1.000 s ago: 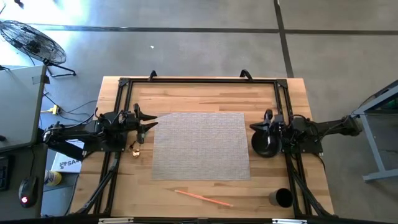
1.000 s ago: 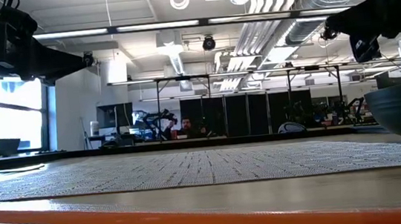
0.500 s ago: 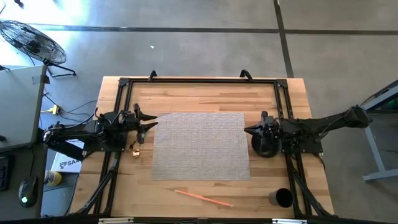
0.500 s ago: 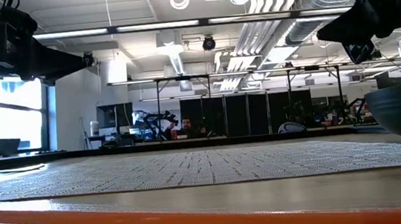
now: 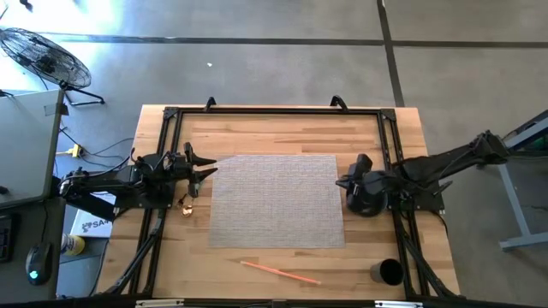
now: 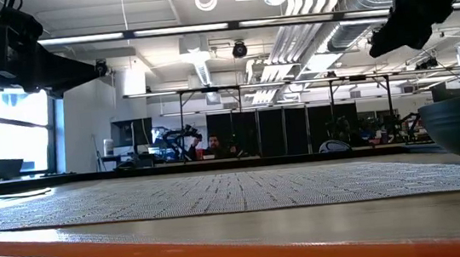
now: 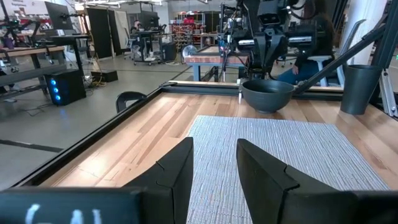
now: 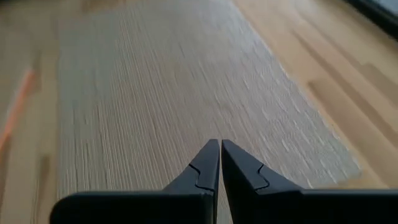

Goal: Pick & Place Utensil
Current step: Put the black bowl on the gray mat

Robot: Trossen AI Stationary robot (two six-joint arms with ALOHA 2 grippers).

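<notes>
The utensil is a thin orange stick lying flat on the wood near the table's near edge; it runs across the front of the low view. My left gripper hovers open at the left edge of the grey mat, far from the stick. My right gripper is shut and hangs in the air over the mat's right edge, beside the dark bowl. Neither gripper touches anything.
The dark bowl stands on the wood just right of the mat. A dark cup stands near the table's near right corner. A small gold object lies by the mat's left edge. A black frame runs around the table.
My right gripper has swung from pointing at the table's far edge to pointing left, moved from above the bowl to the mat's right edge, and sunk a little. It has stayed shut. The left arm, stick, bowl and cup have kept still.
</notes>
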